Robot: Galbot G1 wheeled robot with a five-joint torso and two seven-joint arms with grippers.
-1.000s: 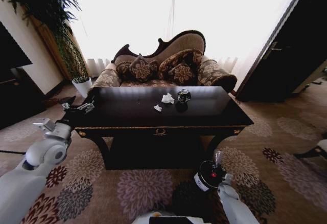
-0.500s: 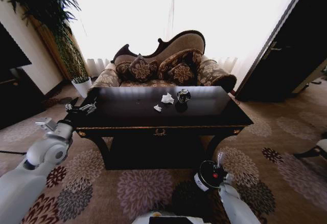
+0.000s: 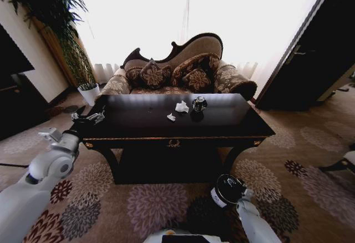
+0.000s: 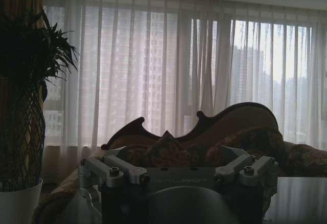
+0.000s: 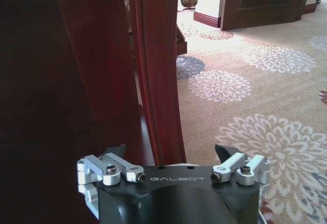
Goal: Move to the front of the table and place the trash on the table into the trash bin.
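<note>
Two white paper wads [image 3: 180, 109] and a dark shiny piece [image 3: 199, 104] lying mid-desk [image 3: 138, 125], left gripper [image 3: 89, 116] hovering at its left end, right gripper [image 3: 239, 194] hanging beside the trash bin [image 3: 227, 190], jaws open on both.

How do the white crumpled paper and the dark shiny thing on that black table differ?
The white paper wad is pale, matte and ragged; the dark shiny piece is black, glossy and roundish. The wad lies nearer the table's middle, the dark piece just to its right. A smaller white scrap lies nearer the front edge. All are small and rest on the reflective top.
</note>
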